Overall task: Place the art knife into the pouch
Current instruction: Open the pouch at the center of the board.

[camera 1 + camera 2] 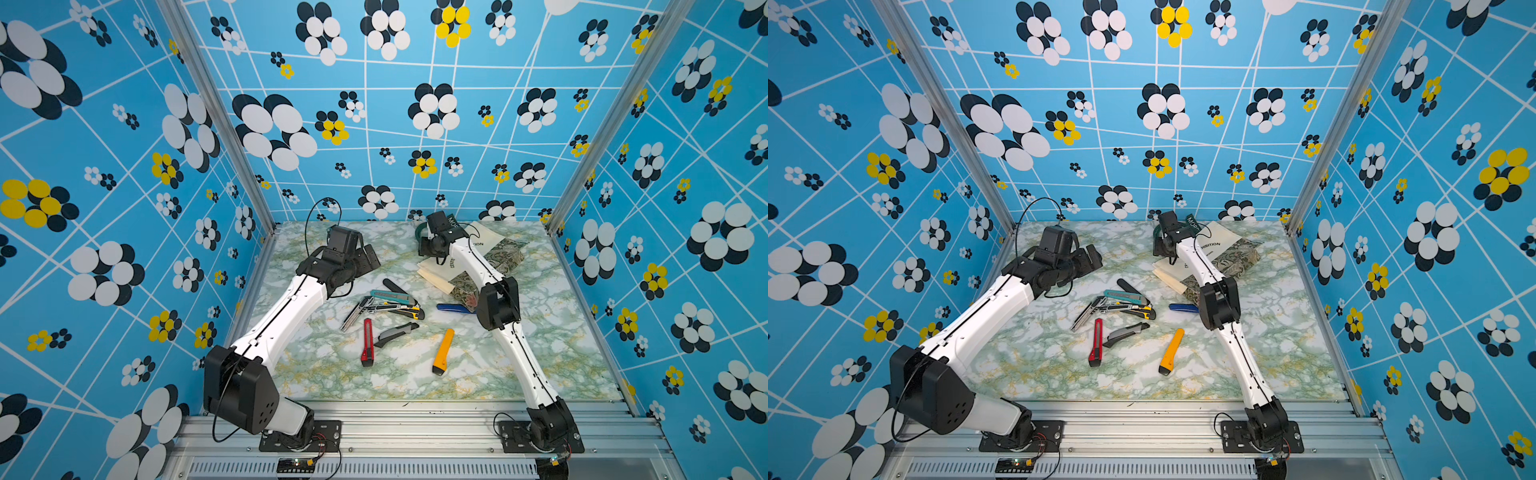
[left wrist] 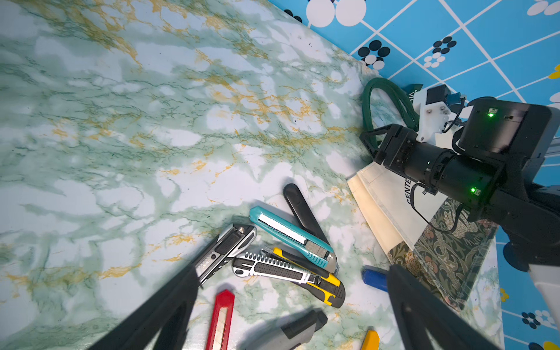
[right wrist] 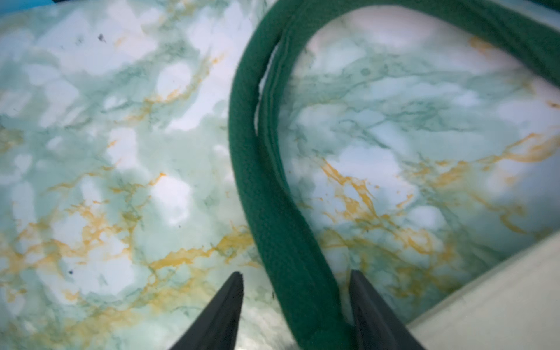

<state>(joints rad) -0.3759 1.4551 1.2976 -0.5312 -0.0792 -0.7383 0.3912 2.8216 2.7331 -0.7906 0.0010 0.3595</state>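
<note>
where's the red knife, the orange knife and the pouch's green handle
red knife (image 1: 367,341): a top view, middle of its body
orange knife (image 1: 443,352): a top view, middle of its body
green handle (image 3: 272,197): right wrist view, middle of the strap

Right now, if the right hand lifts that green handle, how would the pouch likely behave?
Probably floppy: the handle is a woven strap curling loosely. The pouch lies flat and creased, so it would likely sag rather than hold shape. It looks empty, so probably light.

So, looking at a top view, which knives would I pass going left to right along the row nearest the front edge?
red knife → grey knife → orange knife
</note>
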